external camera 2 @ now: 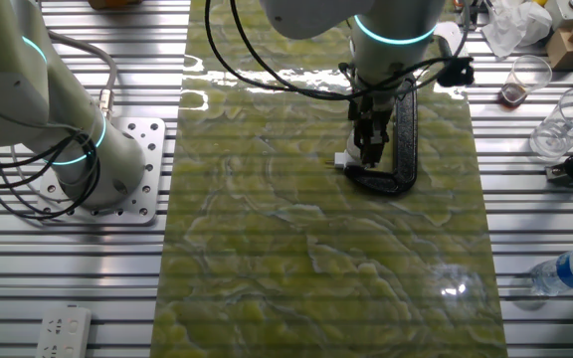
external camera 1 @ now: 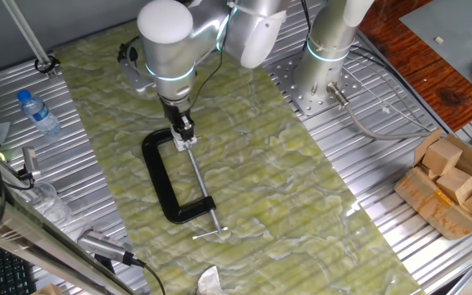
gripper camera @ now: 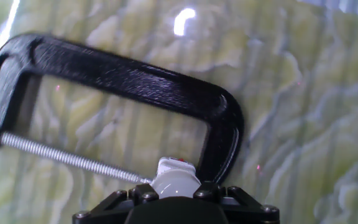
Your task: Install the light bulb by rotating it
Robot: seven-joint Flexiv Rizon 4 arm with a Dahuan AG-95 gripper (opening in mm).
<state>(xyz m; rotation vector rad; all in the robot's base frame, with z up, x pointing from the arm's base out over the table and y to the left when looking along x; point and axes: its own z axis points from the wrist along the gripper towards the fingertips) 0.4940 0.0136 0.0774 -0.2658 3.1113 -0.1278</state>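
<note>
Looking at: the black two-finger gripper (gripper camera: pixel 176 198), which was down over the end of the clamp, pointing at the table.
Gripper state: pretty sure it was clenched on the small white rounded light bulb (gripper camera: pixel 174 180); in the hand view the bulb sat right between the black fingers (gripper camera: pixel 124 200), its little orange mark just ahead of them.
Bulb location: between the fingertips, touching the tip of the long threaded steel screw (gripper camera: pixel 67 158) of the black C-shaped clamp (external camera 1: pixel 169 180).
Clamp: lay flat on the green marbled mat (external camera 2: pixel 316 249), frame curving off ahead and to the side of the gripper.
What could go wrong: my guess, the bulb was tiny and smooth, so the fingers could slip round it while twisting.
Other risk: the clamp looked loose on the mat, so it might just spin with the bulb.
Also: cross-threading if the wrist was off-axis.
</note>
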